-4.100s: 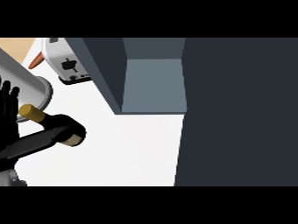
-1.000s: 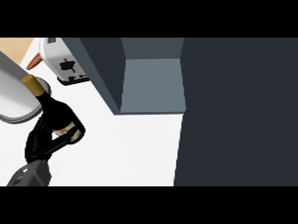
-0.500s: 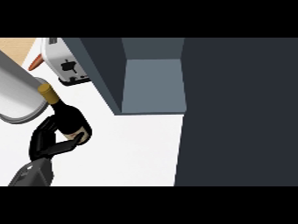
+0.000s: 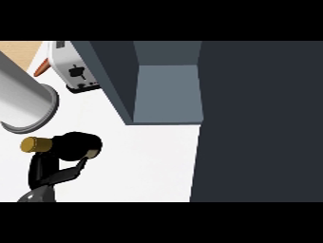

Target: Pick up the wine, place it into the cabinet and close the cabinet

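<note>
The wine (image 4: 38,144), lower left, has turned so that its cap points left; right hand (image 4: 59,171) curls around it. Transport underway.

We see the wine (image 4: 66,145) as a dark, nearly black bottle with a gold cap at its neck end. It lies low at the view's left, left of and below the cabinet (image 4: 166,92), well apart from it. The gold cap points toward the left, away from the cabinet, while the rounded dark body bulges on the side nearer the cabinet. Much of the bottle's outline merges with other black shapes, so we cannot tell its exact tilt. The cabinet is grey-blue and stands open, its pale inner floor and darker side wall on show. Its wide dark door (image 4: 266,121) fills the right side.
</note>
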Controlling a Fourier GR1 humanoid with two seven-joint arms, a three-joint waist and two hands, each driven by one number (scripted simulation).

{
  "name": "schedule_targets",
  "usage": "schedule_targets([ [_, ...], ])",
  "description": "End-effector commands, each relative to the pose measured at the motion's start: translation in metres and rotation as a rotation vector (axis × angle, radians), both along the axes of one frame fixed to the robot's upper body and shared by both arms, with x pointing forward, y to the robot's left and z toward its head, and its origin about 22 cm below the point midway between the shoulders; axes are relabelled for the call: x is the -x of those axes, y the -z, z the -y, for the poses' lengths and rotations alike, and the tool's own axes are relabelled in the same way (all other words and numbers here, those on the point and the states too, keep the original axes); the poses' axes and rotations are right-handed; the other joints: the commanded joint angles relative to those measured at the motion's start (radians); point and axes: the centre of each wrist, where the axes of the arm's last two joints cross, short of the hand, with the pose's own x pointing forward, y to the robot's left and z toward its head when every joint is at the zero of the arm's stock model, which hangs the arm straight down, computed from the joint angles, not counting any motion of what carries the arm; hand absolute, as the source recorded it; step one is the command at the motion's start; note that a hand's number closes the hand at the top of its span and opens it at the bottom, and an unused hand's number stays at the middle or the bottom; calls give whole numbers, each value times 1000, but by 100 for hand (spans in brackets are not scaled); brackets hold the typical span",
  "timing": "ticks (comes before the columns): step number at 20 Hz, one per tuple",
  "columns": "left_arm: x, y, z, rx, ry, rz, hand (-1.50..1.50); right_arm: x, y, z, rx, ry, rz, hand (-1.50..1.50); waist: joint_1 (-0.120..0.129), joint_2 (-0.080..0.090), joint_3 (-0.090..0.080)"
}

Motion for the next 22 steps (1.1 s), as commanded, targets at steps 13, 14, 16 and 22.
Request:
schedule_targets([
  [13, 32, -36, 84, 94, 189, 26, 150, 6, -16, 5, 9, -15, 37, -150, 14, 6, -10],
  [14, 44, -32, 96, 127, 192, 33, 150, 26, -27, 2, 12, -17, 38, -150, 11, 2, -10],
  [16, 42, -60, 100, 103, 191, 28, 150, 15, -14, -2, -6, -14, 13, -150, 11, 6, -10],
  [22, 53, -112, 118, 89, 187, 33, 150, 13, -11, 4, -14, 29, 33, -150, 8, 8, -10],
])
